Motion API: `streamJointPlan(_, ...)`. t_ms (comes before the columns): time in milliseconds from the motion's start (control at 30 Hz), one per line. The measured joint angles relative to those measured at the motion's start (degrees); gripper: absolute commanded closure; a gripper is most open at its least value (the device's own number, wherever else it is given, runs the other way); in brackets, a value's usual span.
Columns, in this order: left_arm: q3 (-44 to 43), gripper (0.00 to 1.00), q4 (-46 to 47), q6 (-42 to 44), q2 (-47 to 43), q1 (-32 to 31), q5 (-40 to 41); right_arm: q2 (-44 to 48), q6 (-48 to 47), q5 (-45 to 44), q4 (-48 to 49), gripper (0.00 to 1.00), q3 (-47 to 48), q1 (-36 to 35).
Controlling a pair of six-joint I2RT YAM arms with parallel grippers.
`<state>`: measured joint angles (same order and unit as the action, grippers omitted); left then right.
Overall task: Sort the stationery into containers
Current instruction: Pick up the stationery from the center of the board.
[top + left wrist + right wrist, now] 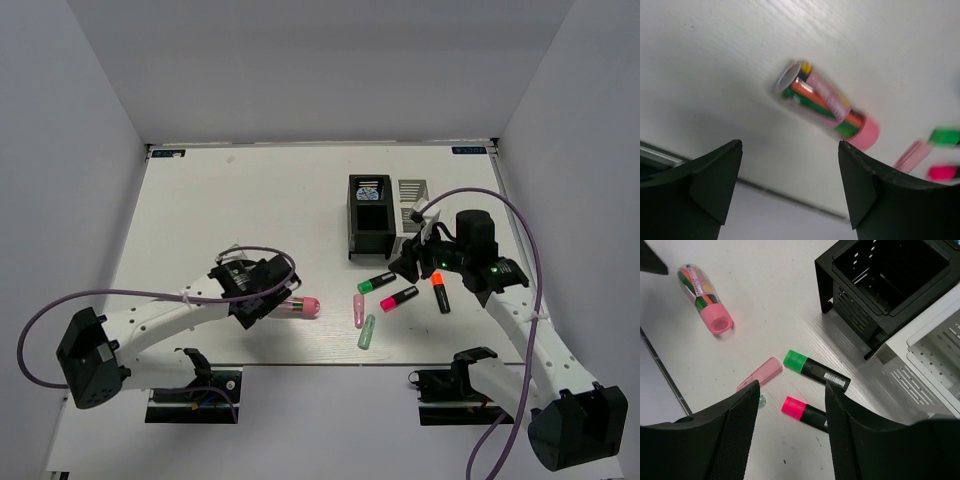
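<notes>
Both left gripper (790, 146) and right gripper (792, 385) are gaping empty; slick, light-looking pink cylinder (824, 107) is needing a mid-barrel pinch.

A white worktop (200, 200) with a faint wood grain fills the scene, boxed in by plain pale grey walls: a back wall (320, 70) along the far edge, a left wall (60, 150) and a right wall (590, 120). Two small blue labels sit at the far corners, one on the left (168, 153) and one on the right (472, 150). A faint grey smudge (232, 157) marks the surface just right of the left label. The right wrist view shows a few tiny dark specks (817, 441) on the worktop.
</notes>
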<state>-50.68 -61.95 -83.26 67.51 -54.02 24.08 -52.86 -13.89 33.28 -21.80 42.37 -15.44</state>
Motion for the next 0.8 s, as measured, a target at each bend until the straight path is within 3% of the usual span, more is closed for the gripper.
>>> streamJointPlan(133, 2.6, 0.15, 4.57, -16.76, 3.37, -1.42, 6.49, 0.35, 0.37, 0.44, 0.24, 0.42, -0.28, 0.0)
streamJointPlan(267, 1.84, 0.15, 5.25, -24.65, 7.82, -2.62, 10.16, 1.25, 0.42, 0.63, 0.81, 0.42, -1.05, 0.11)
streamJointPlan(800, 1.84, 0.17, 6.88, -30.14, 16.63, -2.14, 9.73, 2.51, 0.39, 0.87, 0.92, 0.4, -1.7, 1.9)
